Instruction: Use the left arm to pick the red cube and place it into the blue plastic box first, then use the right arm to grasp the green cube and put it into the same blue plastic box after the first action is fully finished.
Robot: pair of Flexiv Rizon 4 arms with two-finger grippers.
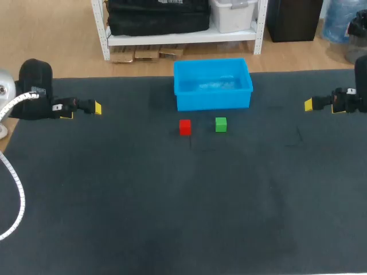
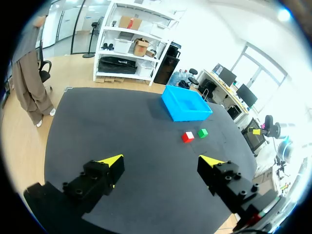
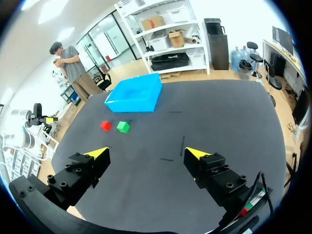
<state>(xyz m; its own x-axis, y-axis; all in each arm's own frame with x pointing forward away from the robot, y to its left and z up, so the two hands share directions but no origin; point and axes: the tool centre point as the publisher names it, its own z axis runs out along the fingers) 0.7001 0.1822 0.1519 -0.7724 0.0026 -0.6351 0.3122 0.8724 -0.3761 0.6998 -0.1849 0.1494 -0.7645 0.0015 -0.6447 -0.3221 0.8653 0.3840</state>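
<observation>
Red cube (image 1: pixel 184 126) beside green cube (image 1: pixel 221 124), near blue plastic box (image 1: pixel 213 101); first pick not yet begun. Left end effector (image 2: pixel 162 161), wide, must reach it; right end effector (image 3: pixel 146 152) likewise wide.

Bright, even light; faint soft shadows on dark table (image 1: pixel 114 200)

Robot lab: left arm (image 1: pixel 34 86), right arm (image 1: pixel 362 80), black table (image 1: pixel 172 206).

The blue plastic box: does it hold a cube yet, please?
No cube inside the blue plastic box; red cube and green cube sit on the table outside it.
</observation>
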